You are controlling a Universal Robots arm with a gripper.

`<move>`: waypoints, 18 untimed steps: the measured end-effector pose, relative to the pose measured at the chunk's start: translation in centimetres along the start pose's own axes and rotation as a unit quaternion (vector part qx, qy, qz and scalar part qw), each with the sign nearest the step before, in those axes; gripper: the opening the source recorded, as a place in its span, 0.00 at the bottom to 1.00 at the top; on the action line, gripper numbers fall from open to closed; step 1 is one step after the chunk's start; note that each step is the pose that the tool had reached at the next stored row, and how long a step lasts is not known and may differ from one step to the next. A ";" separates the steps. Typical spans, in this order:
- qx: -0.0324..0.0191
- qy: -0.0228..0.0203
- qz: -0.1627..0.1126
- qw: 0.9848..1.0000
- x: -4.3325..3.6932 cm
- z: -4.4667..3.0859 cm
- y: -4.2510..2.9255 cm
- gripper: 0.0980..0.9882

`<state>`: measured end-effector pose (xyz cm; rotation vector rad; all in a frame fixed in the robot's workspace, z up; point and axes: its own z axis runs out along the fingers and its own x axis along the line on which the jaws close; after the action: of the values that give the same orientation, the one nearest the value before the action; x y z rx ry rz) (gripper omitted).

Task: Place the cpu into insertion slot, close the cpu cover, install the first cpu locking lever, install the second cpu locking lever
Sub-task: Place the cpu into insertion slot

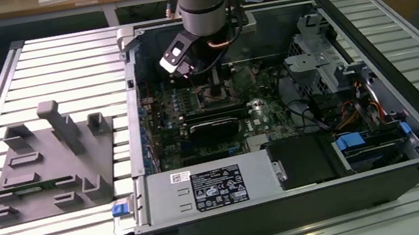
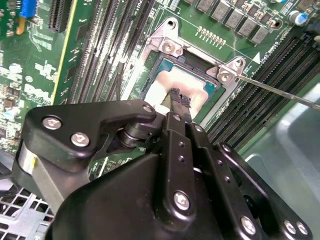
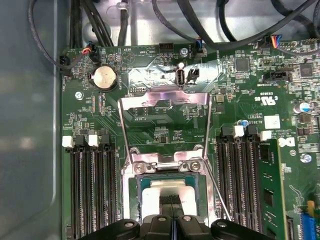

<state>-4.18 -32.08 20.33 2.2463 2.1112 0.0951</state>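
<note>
I am holding my claw (image 2: 178, 97) closed and empty, tips at the cpu (image 2: 155, 92), which is sitting in the slot (image 2: 167, 46). The cover (image 3: 165, 94) is lying open beyond the slot; a lever (image 2: 275, 91) is hanging free beside it. Cover and levers are remaining.

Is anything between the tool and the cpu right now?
Nothing. In both wrist views the tool hangs right over the cpu's pale face in the insertion slot, with the cpu cover swung open, clear of them.

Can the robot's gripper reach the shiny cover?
Probably yes: the cpu cover is swung open with nothing over it, and the gripper sits close by, over the cpu in the insertion slot.
</note>
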 end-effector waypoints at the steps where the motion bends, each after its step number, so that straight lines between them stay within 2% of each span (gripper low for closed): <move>1: 0.000 0.000 0.000 1.000 0.00 -0.22 0.02 0.01; 13: 0.000 0.000 0.000 1.000 0.02 -3.60 0.30 0.01; 18: 0.000 0.000 0.000 1.000 0.02 -4.78 0.40 0.01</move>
<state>-4.18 -32.09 25.13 2.2463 2.1112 0.0950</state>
